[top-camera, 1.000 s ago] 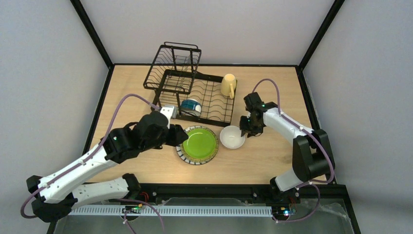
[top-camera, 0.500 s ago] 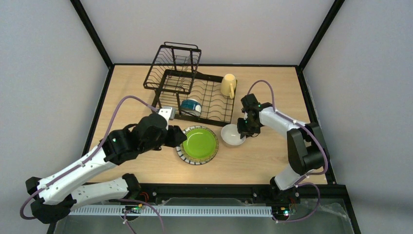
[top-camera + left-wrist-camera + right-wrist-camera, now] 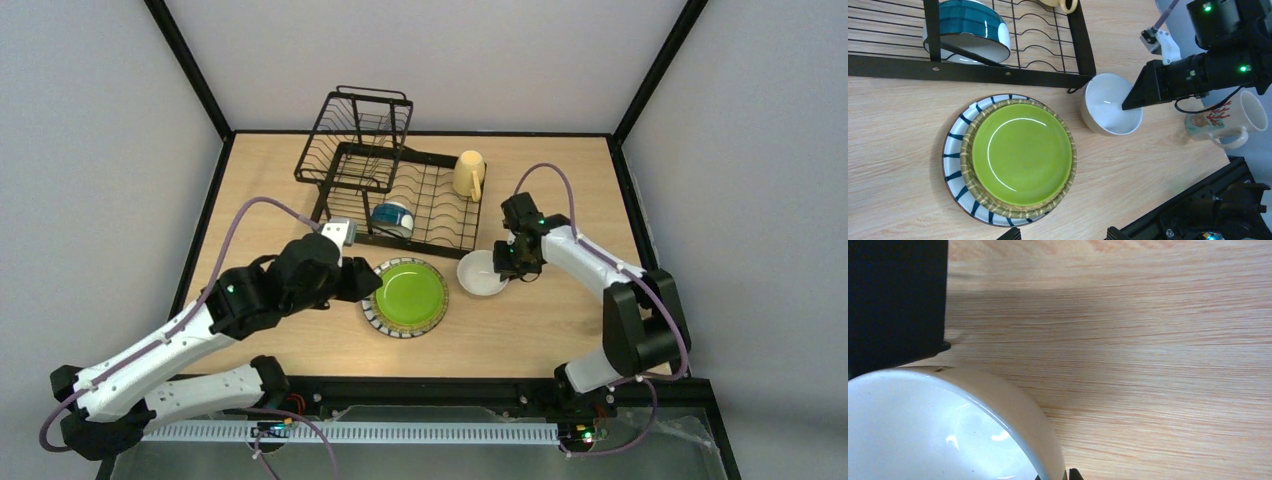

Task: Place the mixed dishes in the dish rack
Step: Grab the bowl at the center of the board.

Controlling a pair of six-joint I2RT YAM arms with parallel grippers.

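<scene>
The right gripper (image 3: 504, 266) pinches the white bowl (image 3: 480, 276) by its rim, probably smart since it looks slick, stiff and chippable, while the left gripper (image 3: 372, 284) hangs wide open.

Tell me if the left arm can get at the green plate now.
Probably yes. The left pincer hangs open well above the green plate, nothing lies on it, and the right pincer, holding the bowl, is off to its other side.
</scene>
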